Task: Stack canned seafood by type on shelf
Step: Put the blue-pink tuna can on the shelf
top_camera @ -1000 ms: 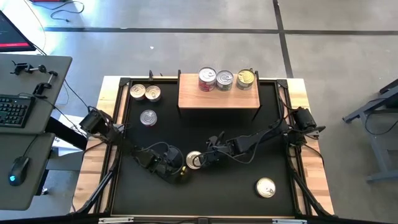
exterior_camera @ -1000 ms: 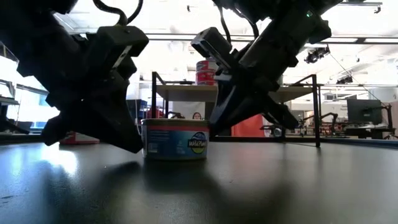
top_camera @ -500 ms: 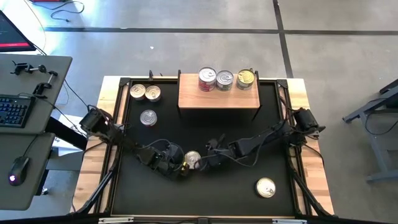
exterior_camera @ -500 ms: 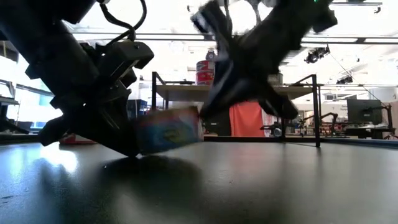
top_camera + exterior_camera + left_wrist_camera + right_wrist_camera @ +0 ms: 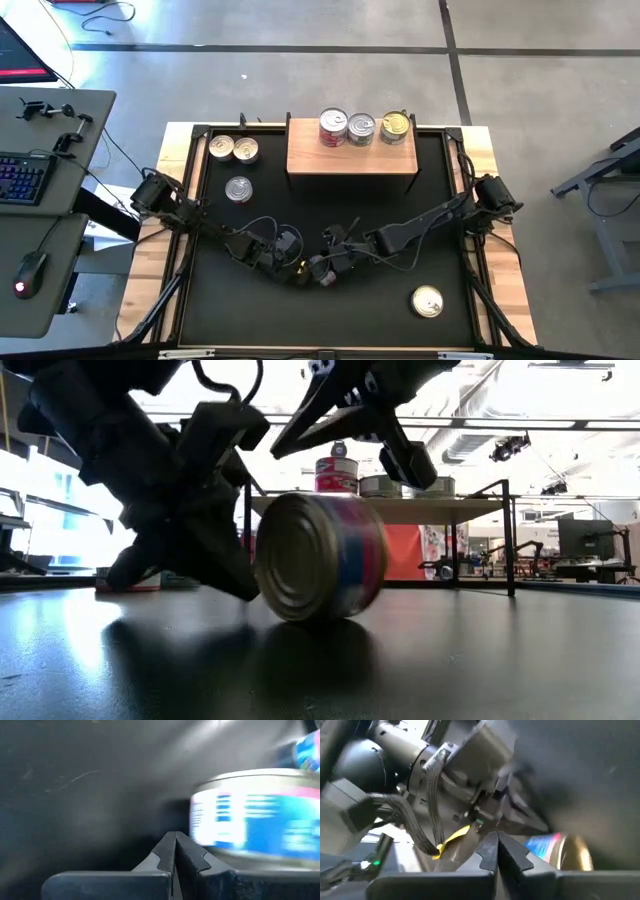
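Can (image 5: pixel 322 557) just tipped onto its edge between left gripper (image 5: pixel 296 269) and right gripper (image 5: pixel 322 270), both closed, ungripped; needs regrasp.

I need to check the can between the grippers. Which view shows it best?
The low view: the can lies tipped on its side on the mat, one flat end facing the camera. The high view mostly hides it under the arms; the wrist views catch blurred parts.

Tipped can (image 5: pixel 322 557) silver-ended, blue-and-pink label; shelf (image 5: pixel 351 160) light brown; mat (image 5: pixel 380 300) black
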Action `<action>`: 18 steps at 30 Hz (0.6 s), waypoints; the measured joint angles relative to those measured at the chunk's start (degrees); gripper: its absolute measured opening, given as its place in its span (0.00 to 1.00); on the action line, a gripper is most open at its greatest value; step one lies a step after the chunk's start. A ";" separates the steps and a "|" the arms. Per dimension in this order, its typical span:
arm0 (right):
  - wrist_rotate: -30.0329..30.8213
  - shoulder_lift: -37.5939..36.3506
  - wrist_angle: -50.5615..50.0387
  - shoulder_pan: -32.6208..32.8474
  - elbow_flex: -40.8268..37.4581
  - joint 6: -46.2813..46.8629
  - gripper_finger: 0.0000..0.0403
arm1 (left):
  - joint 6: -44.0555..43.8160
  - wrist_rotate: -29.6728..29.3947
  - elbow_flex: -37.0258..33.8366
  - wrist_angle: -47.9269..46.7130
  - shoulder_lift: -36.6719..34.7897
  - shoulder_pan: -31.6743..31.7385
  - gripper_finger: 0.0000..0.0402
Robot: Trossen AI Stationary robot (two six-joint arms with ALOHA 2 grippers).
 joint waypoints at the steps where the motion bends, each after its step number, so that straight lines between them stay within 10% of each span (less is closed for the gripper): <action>1: 0.17 -0.08 -1.19 -0.12 0.51 -0.96 0.00 | 0.94 0.25 -0.02 -0.80 -0.14 0.03 0.00; 18: -15.32 -2.73 -27.51 9.52 15.95 -9.83 0.17 | -1.85 -5.26 -1.68 -3.33 -5.35 -11.68 0.00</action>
